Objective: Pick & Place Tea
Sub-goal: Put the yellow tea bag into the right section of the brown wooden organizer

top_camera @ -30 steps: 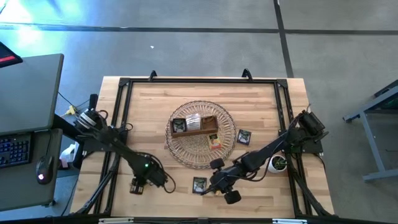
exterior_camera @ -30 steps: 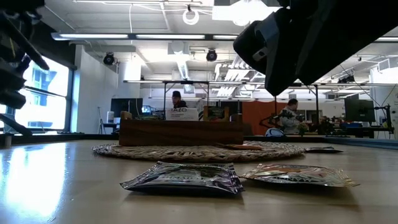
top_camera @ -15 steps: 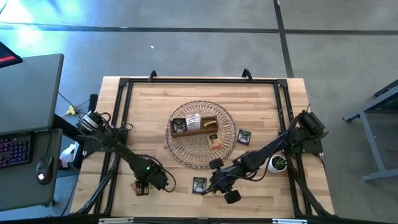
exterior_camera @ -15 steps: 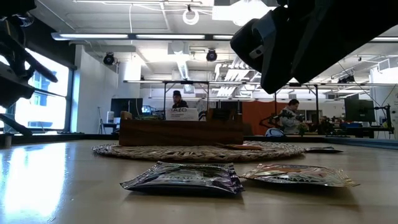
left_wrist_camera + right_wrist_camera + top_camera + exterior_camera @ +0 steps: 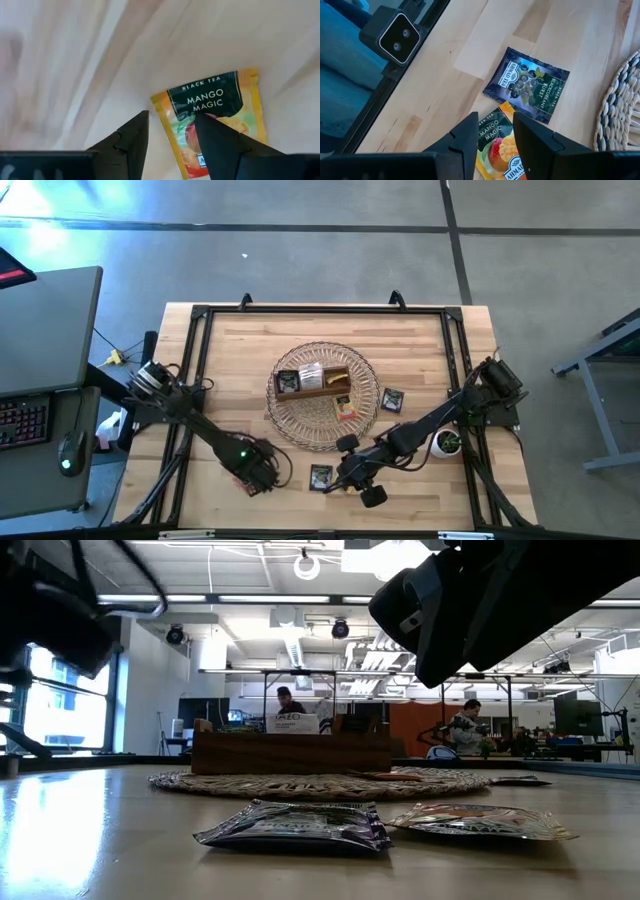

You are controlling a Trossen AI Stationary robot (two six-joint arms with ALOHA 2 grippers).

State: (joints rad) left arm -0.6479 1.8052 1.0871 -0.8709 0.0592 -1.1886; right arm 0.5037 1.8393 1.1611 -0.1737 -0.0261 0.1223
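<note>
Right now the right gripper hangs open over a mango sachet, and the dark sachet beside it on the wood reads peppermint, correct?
Not quite. The dark sachet reads blackcurrant, not peppermint; the right wrist view shows the label. The rest stands: the right gripper hangs open over the mango sachet, and both sachets lie on the wood.

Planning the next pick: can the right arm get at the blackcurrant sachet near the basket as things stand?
Probably yes. The right tool hangs open over a mango sachet, and the blackcurrant sachet lies bare just beyond, nothing covering it.
</note>
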